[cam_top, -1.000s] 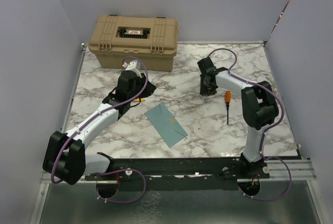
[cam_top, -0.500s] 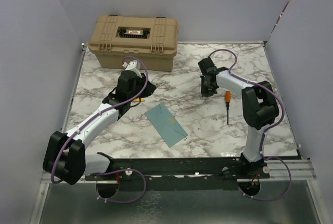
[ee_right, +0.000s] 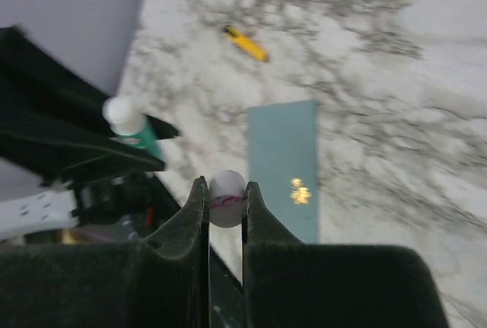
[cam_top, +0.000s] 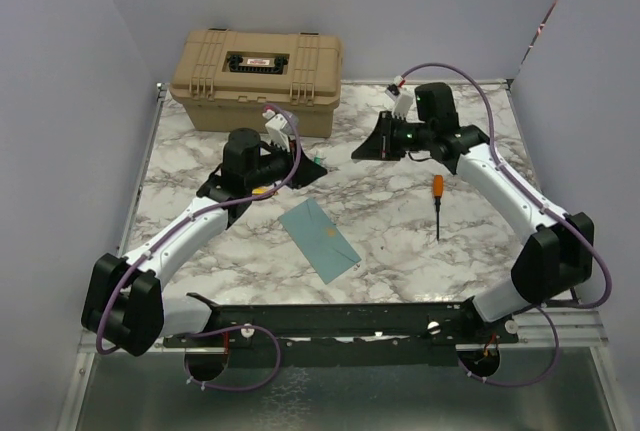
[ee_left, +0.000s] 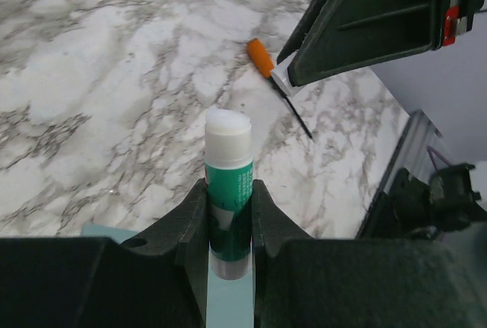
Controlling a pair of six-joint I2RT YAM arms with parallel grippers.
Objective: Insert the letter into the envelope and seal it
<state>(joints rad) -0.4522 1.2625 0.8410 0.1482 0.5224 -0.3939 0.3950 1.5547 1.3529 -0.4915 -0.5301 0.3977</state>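
Observation:
The teal envelope (cam_top: 320, 241) lies flat and closed on the marble table, with a gold mark on it; it also shows in the right wrist view (ee_right: 283, 160). The letter is not in view. My left gripper (cam_top: 310, 166) is shut on a green glue stick (ee_left: 228, 183) with a white top, held above the table left of the right gripper. My right gripper (cam_top: 365, 149) is shut on a small white round cap (ee_right: 227, 197) with a red mark, a short way from the glue stick's tip (ee_right: 123, 113).
A tan toolbox (cam_top: 258, 79) stands at the back left. An orange-handled screwdriver (cam_top: 437, 191) lies right of the envelope. A small yellow object (cam_top: 262, 191) lies under the left arm. Grey walls close three sides.
My right arm has lifted off the table and swung left, its gripper now facing the left gripper. My left gripper has turned right, with the glue stick pointing at it.

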